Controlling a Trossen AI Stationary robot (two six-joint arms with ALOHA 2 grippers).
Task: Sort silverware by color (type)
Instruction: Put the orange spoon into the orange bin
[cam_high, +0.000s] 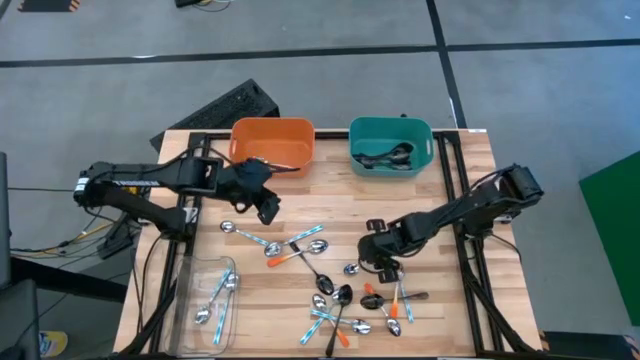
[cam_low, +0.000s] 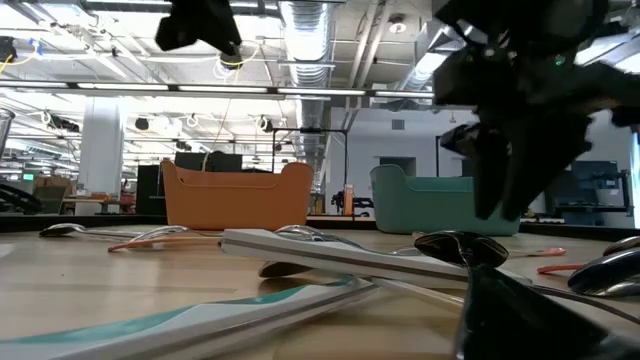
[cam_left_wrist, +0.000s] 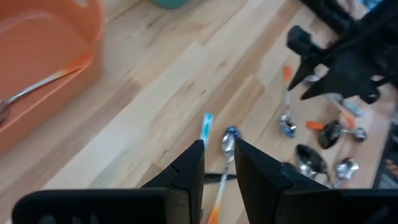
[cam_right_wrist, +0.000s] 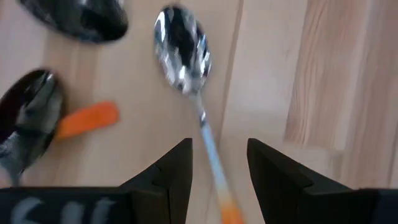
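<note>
Desk: light wood, carrying three bins and scattered silverware.

Orange bin, far edge: one orange-handled spoon inside.

Teal bin, beside the orange one: dark spoons inside.

Clear tray, near left corner: blue-handled spoons inside.

Loose spoons: orange, light-blue and dark, spread across the desk's middle and near side.

Left pincer: just in front of the orange bin, above the desk; fingers a narrow gap apart, nothing held.

Right pincer: low over the right-hand cluster, fingers apart, straddling the handle of one shiny spoon lying on the wood, not gripped.
</note>
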